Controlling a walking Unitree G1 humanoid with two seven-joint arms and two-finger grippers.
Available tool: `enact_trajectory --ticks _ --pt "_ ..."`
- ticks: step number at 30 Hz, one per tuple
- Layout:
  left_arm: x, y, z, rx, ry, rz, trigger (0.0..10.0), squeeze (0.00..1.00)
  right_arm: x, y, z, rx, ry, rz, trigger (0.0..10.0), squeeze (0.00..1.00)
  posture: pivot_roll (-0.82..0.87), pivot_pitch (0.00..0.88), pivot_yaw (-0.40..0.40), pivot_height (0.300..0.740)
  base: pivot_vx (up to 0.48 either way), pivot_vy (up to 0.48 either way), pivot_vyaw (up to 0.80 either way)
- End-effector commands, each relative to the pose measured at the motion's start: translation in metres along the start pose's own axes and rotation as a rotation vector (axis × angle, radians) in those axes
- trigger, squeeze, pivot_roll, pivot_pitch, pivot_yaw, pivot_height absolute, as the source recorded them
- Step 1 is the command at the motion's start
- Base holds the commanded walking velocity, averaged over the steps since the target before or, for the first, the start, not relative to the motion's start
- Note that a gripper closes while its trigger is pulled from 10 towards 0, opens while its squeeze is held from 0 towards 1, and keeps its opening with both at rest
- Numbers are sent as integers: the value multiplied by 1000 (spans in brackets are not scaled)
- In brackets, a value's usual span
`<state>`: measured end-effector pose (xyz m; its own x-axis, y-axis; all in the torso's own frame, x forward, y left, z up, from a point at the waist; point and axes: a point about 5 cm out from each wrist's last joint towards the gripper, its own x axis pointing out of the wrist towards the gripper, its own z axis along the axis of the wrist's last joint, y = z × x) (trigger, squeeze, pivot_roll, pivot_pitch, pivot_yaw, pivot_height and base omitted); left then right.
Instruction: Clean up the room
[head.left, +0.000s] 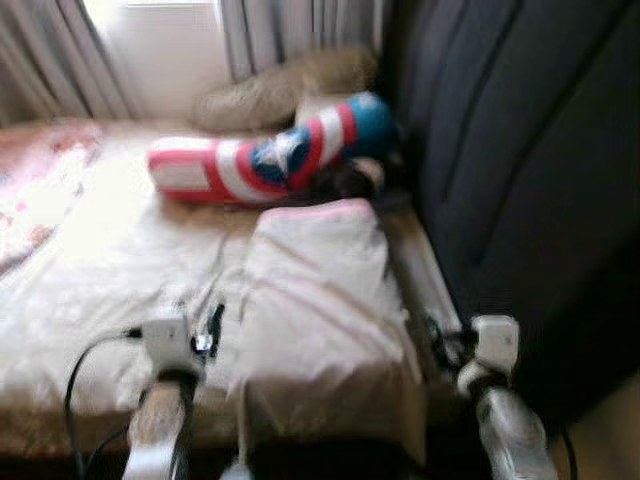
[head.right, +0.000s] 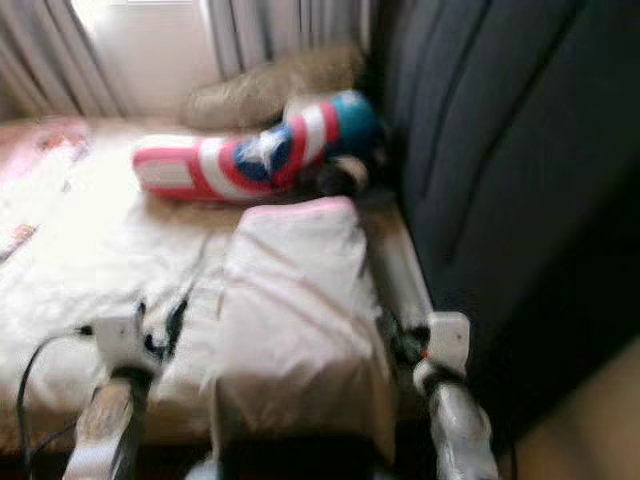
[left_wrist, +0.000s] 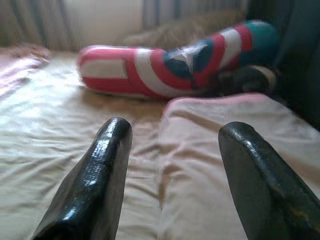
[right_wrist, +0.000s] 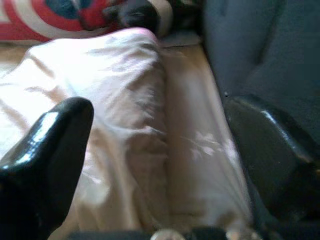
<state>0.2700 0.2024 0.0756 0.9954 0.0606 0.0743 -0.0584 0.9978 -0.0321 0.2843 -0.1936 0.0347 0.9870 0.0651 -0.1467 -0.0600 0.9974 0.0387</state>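
A pale pink folded blanket (head.left: 325, 300) lies on the bed in front of me, near the right side. Behind it rests a long red, white and blue bolster with a star (head.left: 270, 155), and a dark soft thing (head.left: 350, 180) sits at its right end. My left gripper (left_wrist: 175, 132) is open and hovers over the sheet at the blanket's left edge, with nothing between its fingers (left_wrist: 107, 150). My right gripper (right_wrist: 160, 107) is also open, at the blanket's right edge beside the headboard.
The bed's cream sheet (head.left: 110, 260) stretches to the left, with a pink patterned cover (head.left: 35, 190) at the far left. A beige pillow (head.left: 280, 90) lies under the curtains (head.left: 290, 30). A dark padded headboard (head.left: 520, 170) walls off the right side.
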Motion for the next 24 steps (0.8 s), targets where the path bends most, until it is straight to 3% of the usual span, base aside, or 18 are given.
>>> enact_trajectory --ticks 1,11,15,24 --pt "-2 2 -4 -10 26 8 10000 0 0 4 -1 14 3 8 10000 0 -61 0 -1 652 0 0 0" --pt "-2 1 -3 -6 24 7 10000 0 -1 8 -3 6 6 54 10000 0 -61 0 1 652 0 0 0" --pt "-2 1 -3 -9 22 8 10000 0 -1 9 -2 12 0 60 10000 0 -59 0 1 652 0 0 800" --pt "-2 2 -4 -20 24 4 10000 0 -2 6 -3 28 6 29 10000 0 -61 0 3 652 107 0 0"
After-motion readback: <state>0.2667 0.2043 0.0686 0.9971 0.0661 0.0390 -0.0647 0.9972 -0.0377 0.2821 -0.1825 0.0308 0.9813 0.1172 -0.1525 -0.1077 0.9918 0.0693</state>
